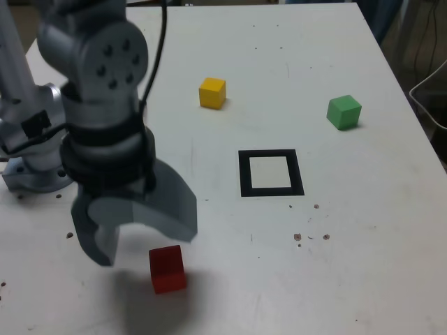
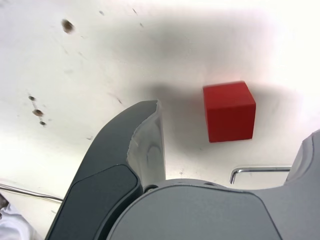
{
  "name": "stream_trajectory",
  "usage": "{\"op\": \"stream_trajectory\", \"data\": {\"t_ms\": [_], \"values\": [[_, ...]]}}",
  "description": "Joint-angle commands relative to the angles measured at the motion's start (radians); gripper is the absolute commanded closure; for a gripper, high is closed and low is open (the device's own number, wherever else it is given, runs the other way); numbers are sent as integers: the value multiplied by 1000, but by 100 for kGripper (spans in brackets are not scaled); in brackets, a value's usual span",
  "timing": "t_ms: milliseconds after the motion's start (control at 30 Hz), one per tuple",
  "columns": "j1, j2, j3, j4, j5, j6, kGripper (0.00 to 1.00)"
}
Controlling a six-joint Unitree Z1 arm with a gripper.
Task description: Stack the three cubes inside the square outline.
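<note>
Red cube (image 2: 230,112) sits at about five o'clock from the unclenched gripper (image 1: 155,246) in the exterior view; closing off-centre could knock the cube aside.

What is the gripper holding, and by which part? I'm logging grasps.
Nothing is held: the gripper's jaws stand open, and the red cube sits on the table below them, untouched.

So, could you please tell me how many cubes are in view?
3: the red cube below the open jaws, the yellow cube beyond the square outline, and the green cube toward the exterior view's right. The arm could hide more.
</note>
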Motion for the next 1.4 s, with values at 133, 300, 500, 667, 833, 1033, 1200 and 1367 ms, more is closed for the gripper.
{"op": "stream_trajectory", "data": {"t_ms": [133,300,500,667,833,1033,1200,1367], "values": [[-16,67,-7,-19,13,-22,7],[-17,92,-5,-24,29,-35,12],[-18,117,-20,-33,38,-41,20],[-18,137,-29,-48,44,-42,25],[-18,154,-33,-52,55,-42,26],[-18,167,-36,-52,62,-42,35],[-18,167,-30,-52,79,-42,41],[-18,166,-26,-54,87,-42,46]]}}
